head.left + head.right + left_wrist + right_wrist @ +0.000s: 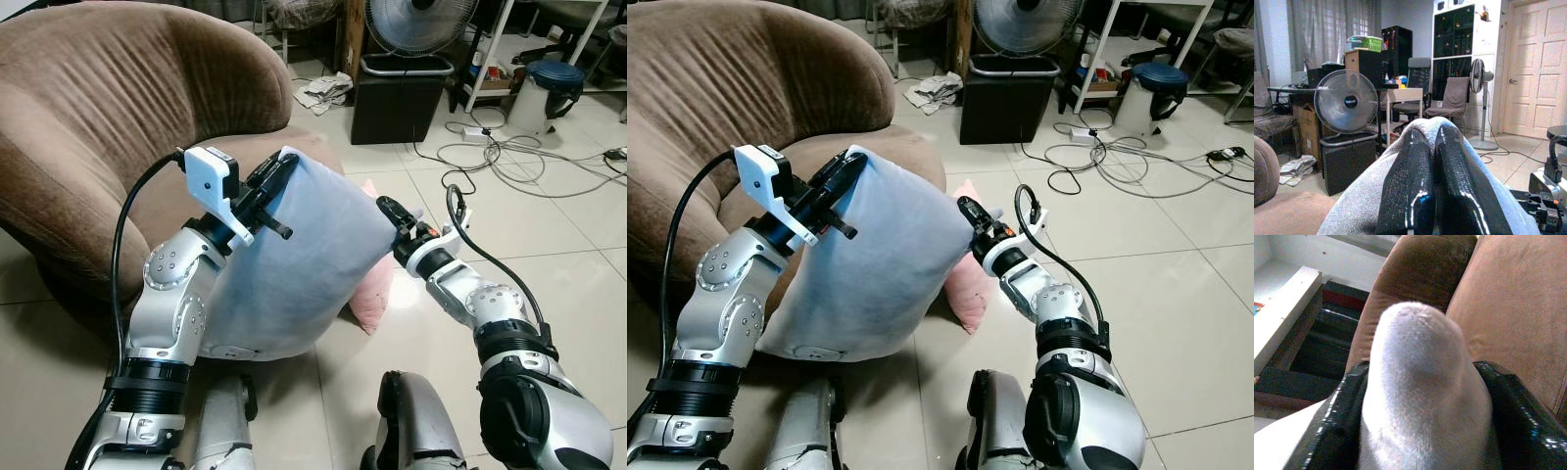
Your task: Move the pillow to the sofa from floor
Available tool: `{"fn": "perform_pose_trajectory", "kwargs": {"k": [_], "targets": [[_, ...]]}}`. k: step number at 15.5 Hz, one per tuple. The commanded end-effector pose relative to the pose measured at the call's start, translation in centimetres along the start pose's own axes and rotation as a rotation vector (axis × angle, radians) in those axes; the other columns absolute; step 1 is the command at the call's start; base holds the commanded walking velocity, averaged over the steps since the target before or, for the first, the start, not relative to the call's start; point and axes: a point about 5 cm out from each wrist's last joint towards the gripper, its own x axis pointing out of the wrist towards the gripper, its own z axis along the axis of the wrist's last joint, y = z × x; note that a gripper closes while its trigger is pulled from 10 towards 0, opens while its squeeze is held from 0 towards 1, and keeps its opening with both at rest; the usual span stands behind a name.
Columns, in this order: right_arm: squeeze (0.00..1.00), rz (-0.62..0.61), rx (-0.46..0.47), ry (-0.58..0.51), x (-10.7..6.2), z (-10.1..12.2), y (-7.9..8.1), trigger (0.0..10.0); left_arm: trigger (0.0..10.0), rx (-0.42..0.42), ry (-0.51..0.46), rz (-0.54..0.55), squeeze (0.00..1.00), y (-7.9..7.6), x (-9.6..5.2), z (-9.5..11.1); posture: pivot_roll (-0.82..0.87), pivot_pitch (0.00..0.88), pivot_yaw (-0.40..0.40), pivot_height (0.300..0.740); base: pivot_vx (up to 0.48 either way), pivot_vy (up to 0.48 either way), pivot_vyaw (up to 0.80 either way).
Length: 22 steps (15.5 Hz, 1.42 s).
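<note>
We hold one pale pillow (294,274) against the sofa (118,127).
Left gripper (277,168) and right gripper (389,211) each clamp two fingers on its upper corners.

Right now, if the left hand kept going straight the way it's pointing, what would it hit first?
Probably the black box under the standing fan. The left hand, pinching the pillow, points over the sofa edge; depth is unclear.

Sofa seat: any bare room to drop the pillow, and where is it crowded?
The brown sofa has a bare seat patch between its curved backrest and the blue-grey pillow gripped by the left hand and right hand. Crowded: a pink pillow under the held one, cables, fan on the black bin.
</note>
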Motion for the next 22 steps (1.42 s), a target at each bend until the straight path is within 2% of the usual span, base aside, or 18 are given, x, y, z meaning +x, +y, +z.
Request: {"fn": "perform_pose_trajectory", "kwargs": {"k": [1,6,9,10,12,13,14,15,16,17,18,19,20,21,22], "targets": [[0.00,0.010,-0.007,-0.007,-0.2,0.2,0.1,0.0,0.0,0.034,-0.065,-0.019,0.00,-0.1,0.7,1.4,0.06,0.000,-0.015,0.557,0.000,0.000,0.00],[0.00,0.038,-0.018,-0.001,-0.1,-0.4,0.4,0.0,0.0,0.048,-0.043,-0.006,0.00,0.1,0.5,1.0,0.06,0.000,-0.017,0.557,0.000,0.000,0.00],[0.00,0.079,-0.045,-0.027,-0.2,0.0,1.4,0.0,0.0,0.062,-0.024,0.012,0.00,0.2,0.1,0.6,0.06,0.000,-0.018,0.557,0.000,0.000,0.00],[0.00,0.074,-0.097,-0.024,-0.2,-0.1,1.9,0.0,0.0,0.077,0.002,0.041,0.00,0.3,-0.4,0.1,0.06,0.000,-0.022,0.557,0.000,0.000,0.00],[0.00,0.062,-0.351,-0.009,-0.4,-0.2,3.3,0.0,0.0,0.131,0.071,0.099,0.00,0.7,-1.6,-0.8,0.08,0.000,-0.042,0.557,0.000,0.000,0.00],[0.00,0.116,-0.429,-0.075,-0.7,0.4,4.7,0.0,0.0,0.151,0.098,0.143,0.00,0.9,-2.3,-1.0,0.08,0.000,-0.042,0.557,0.000,0.000,0.00],[0.00,0.153,-0.584,-0.132,-1.3,0.9,6.3,0.0,0.0,0.164,0.128,0.204,0.00,0.8,-3.8,-1.0,0.09,0.000,-0.046,0.557,0.000,0.000,0.00],[0.00,0.170,-0.692,-0.107,-1.6,0.3,7.1,0.0,0.0,0.155,0.125,0.217,0.00,0.2,-4.3,-0.9,0.09,0.000,-0.049,0.557,0.000,0.000,0.00],[0.00,0.166,-0.782,-0.086,-1.7,-0.2,7.4,0.0,0.0,0.149,0.120,0.233,0.00,-0.1,-4.4,-0.9,0.09,0.000,-0.049,0.557,0.000,0.000,0.00],[0.00,0.109,-0.896,-0.108,-1.8,-0.5,7.3,0.0,0.0,0.144,0.115,0.303,0.00,0.3,-4.4,-0.8,0.09,0.000,-0.051,0.557,0.000,0.000,0.00],[0.00,0.021,-0.976,-0.144,-1.7,-0.2,7.1,5.1,3.6,0.192,0.156,0.448,0.00,1.6,-4.7,-0.9,0.09,0.000,-0.051,0.557,0.000,0.000,0.00],[0.00,-0.007,-1.061,-0.120,-1.5,-0.5,7.0,10.0,10.0,0.176,0.263,0.503,0.00,2.4,-5.0,-1.5,0.09,0.000,-0.053,0.557,0.000,0.000,0.00],[0.00,0.019,-1.089,-0.099,-1.5,-0.7,7.2,10.0,10.0,0.171,0.274,0.495,0.00,2.4,-5.0,-1.4,0.09,0.000,-0.053,0.557,0.000,0.000,0.00],[0.00,0.008,-1.185,-0.058,-1.4,-0.8,7.1,10.0,10.0,0.220,0.272,0.491,0.00,2.4,-4.6,-0.9,0.10,0.000,-0.058,0.557,0.000,0.000,0.00],[0.00,0.009,-1.190,-0.077,-1.3,-0.7,7.3,10.0,10.0,0.240,0.280,0.497,0.00,2.5,-4.4,-0.8,0.10,0.000,-0.058,0.557,0.000,0.000,0.00]]}}
